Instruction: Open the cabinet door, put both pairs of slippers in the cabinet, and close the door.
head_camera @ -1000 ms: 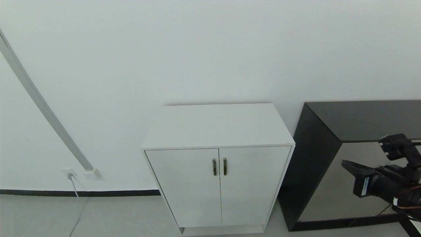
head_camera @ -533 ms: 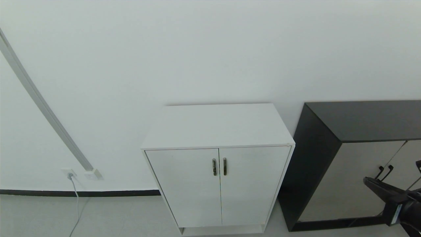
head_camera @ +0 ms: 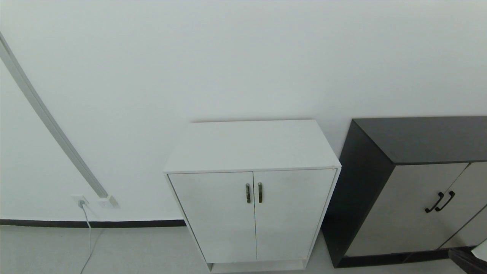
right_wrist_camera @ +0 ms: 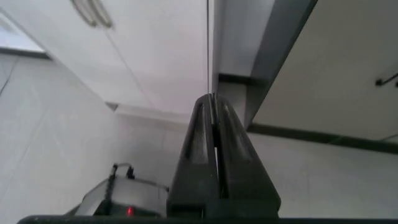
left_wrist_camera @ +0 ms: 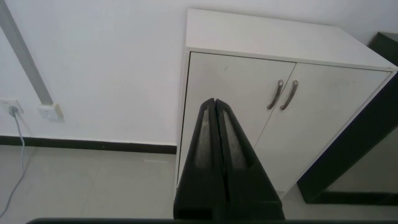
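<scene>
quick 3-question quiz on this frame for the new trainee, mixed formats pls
1. True or false: the white cabinet is fully shut.
2. What stands on the robot's right of it? A) black cabinet B) chair C) shoe rack
3. Fill in: the left end effector is ___ (open/shut).

Key: 1 true; 2 A; 3 shut.
</scene>
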Tool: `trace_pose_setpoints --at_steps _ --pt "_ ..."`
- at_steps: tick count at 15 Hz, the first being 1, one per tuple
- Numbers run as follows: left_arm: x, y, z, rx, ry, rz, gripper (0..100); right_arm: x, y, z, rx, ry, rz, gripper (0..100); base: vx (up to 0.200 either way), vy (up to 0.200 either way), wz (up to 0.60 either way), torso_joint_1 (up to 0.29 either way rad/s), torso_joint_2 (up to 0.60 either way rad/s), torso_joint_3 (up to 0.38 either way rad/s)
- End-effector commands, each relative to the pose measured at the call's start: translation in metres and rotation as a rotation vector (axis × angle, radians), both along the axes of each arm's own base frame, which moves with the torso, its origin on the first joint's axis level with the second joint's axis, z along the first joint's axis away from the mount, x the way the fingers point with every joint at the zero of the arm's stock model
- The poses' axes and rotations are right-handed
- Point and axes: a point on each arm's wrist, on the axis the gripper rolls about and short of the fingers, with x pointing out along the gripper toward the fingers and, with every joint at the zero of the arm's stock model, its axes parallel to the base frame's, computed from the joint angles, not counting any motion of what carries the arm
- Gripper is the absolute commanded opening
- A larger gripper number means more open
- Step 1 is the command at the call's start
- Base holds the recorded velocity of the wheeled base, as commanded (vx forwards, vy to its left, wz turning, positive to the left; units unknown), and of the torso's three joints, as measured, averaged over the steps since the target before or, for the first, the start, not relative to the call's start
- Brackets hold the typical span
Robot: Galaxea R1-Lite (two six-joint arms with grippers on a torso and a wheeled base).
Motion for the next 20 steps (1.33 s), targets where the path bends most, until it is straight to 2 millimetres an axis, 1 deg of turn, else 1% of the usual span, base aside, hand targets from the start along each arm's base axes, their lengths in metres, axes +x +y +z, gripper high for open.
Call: trace_pose_setpoints --at_steps 1,2,3,6,10,12,15,20 --pt "0.0 0.0 0.0 0.0 0.001 0.0 0 -0.03 -0.006 -0.005 0.021 -0.052 0.041 0 0.0 0.0 0.0 0.0 0.0 0.0" --pt "0.0 0.0 0.0 0.0 0.001 0.0 0 -0.041 -0.007 -0.012 0.026 -0.025 0.081 0 0.0 0.0 0.0 0.0 0.0 0.0" --pt "0.0 0.0 0.0 0.0 0.001 0.0 0 -0.048 -0.008 -0.017 0.029 -0.014 0.115 0 0.0 0.0 0.0 0.0 0.0 0.0" --pt "0.0 0.0 0.0 0.0 0.001 0.0 0 -0.063 -0.011 -0.031 -0.002 0.022 0.178 0 0.0 0.0 0.0 0.0 0.0 0.0" --pt "0.0 0.0 0.0 0.001 0.001 0.0 0 -0.066 -0.011 -0.034 -0.021 0.02 0.235 0 0.0 0.0 0.0 0.0 0.0 0.0" --pt "0.0 0.0 0.0 0.0 0.001 0.002 0 -0.068 -0.012 -0.034 -0.019 -0.007 0.197 0 0.0 0.0 0.0 0.0 0.0 0.0" --pt "0.0 0.0 0.0 0.0 0.001 0.002 0 -0.072 -0.013 -0.034 -0.016 -0.064 0.042 0 0.0 0.0 0.0 0.0 0.0 0.0" --pt "0.0 0.0 0.0 0.0 0.001 0.002 0 -0.082 -0.013 -0.035 -0.01 -0.2 -0.027 0 0.0 0.0 0.0 0.0 0.0 0.0"
